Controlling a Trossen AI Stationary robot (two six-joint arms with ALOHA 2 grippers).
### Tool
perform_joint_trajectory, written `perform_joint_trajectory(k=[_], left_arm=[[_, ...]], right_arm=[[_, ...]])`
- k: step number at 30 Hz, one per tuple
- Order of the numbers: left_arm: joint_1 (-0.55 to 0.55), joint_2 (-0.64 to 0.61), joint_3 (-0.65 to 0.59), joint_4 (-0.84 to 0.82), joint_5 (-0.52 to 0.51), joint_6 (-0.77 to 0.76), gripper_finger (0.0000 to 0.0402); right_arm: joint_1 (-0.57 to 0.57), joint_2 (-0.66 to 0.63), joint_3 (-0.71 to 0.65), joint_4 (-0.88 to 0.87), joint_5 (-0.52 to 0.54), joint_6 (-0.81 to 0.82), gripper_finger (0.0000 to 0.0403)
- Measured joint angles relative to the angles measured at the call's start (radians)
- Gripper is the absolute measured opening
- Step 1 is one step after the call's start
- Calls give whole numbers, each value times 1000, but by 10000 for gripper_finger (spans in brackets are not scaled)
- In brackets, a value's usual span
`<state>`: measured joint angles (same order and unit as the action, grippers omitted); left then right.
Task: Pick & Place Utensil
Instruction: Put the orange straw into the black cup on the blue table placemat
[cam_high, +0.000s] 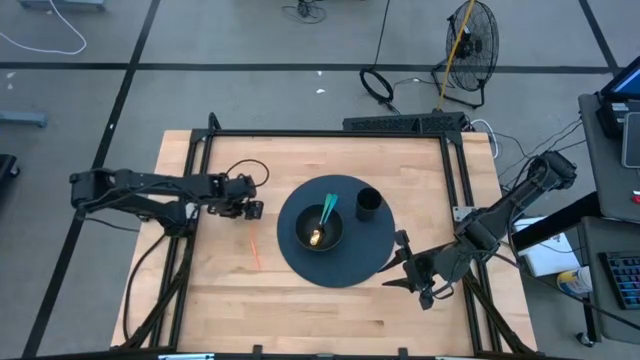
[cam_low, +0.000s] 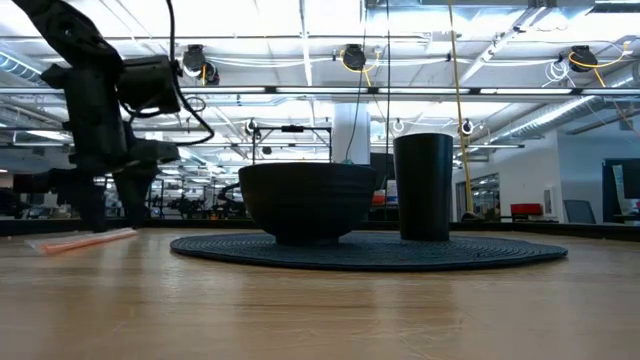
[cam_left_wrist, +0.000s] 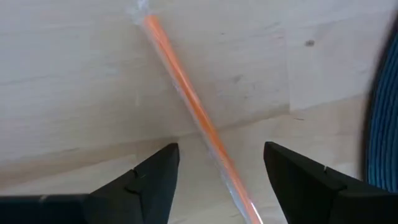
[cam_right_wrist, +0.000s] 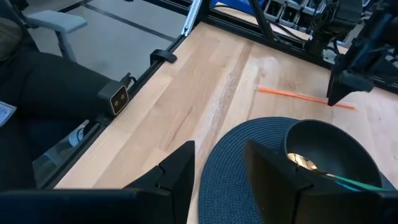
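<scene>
An orange straw in a clear wrapper (cam_left_wrist: 186, 93) lies flat on the wooden table, left of the round dark mat (cam_high: 385, 240); it also shows in the high view (cam_high: 254, 252), the low view (cam_low: 85, 240) and the right wrist view (cam_right_wrist: 298, 95). My left gripper (cam_high: 252, 209) is open, just above the straw's far end, one finger on each side (cam_left_wrist: 217, 165), touching nothing. A dark bowl (cam_high: 318, 226) on the mat holds two teal-handled utensils, a gold spoon head showing. A dark cup (cam_high: 367, 204) stands beside the bowl. My right gripper (cam_high: 405, 264) is open and empty at the mat's right near edge.
A black frame (cam_high: 330, 133) runs round the table's far, left and right sides. Bare wood lies along the near side (cam_high: 300, 320). A person sits beyond the table's edge in the right wrist view (cam_right_wrist: 43, 87).
</scene>
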<state>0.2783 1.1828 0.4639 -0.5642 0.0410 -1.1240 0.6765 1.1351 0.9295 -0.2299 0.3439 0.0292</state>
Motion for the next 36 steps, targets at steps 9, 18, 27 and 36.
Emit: perform_joint_trajectory(k=[9, 18, 27, 36], left_arm=[[0, 81, 7, -15, -17, -8, 194], [0, 81, 3, -37, -24, 117, 105], [-30, 81, 3, -63, -41, 337, 16], [-79, 72, 1, -65, -100, 391, 5]], right_arm=[[0, 0, 0, 2, 0, 0, 134], [0, 0, 0, 3, 0, -7, 134], [0, 0, 0, 3, 0, -8, 134], [0, 0, 0, 2, 0, -7, 134]])
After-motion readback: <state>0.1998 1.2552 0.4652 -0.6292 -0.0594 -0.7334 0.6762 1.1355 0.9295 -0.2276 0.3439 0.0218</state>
